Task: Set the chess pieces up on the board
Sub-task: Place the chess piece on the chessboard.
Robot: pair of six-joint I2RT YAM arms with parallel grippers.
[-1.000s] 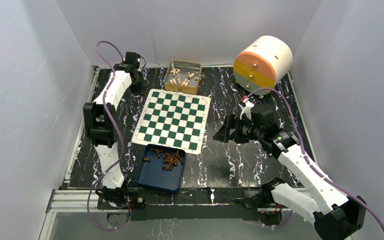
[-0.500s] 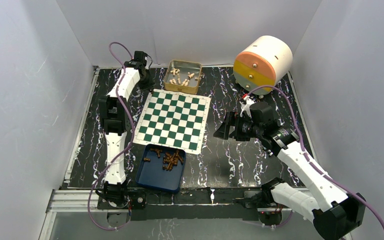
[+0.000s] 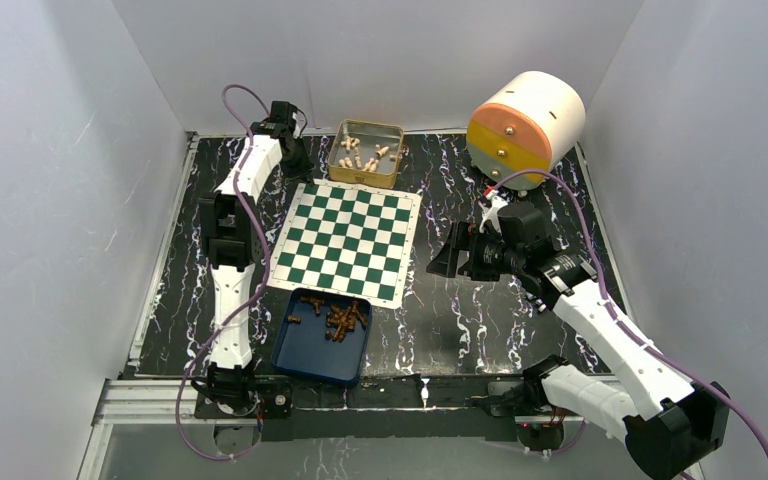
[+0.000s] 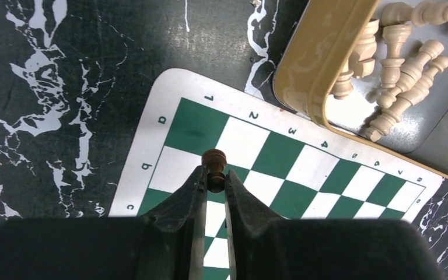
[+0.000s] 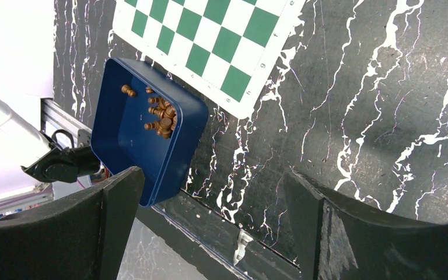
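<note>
The green-and-white board [image 3: 345,240] lies mid-table with no piece standing on it. Several dark-brown chess pieces [image 3: 340,318] lie in the blue tray [image 3: 310,355]. My left gripper [image 3: 295,165] hovers over the board's far left corner. In the left wrist view it [image 4: 214,178] is shut on one dark-brown pawn [image 4: 214,166], above the squares near the "b" mark of the board [image 4: 303,166]. My right gripper [image 3: 445,262] is open and empty over bare table to the right of the board. In its wrist view [image 5: 213,198] the tray [image 5: 128,140] and the pieces [image 5: 160,114] show.
A gold tin [image 3: 367,180] with cream-white pieces [image 3: 365,155] stands just behind the board; its rim [image 4: 309,76] is close to my left gripper. A white, orange and yellow drum [image 3: 525,125] stands at the back right. White walls enclose the table.
My left arm has stretched right and forward, bringing its gripper from just left of the board to the board's far left corner. The right arm has barely shifted.
</note>
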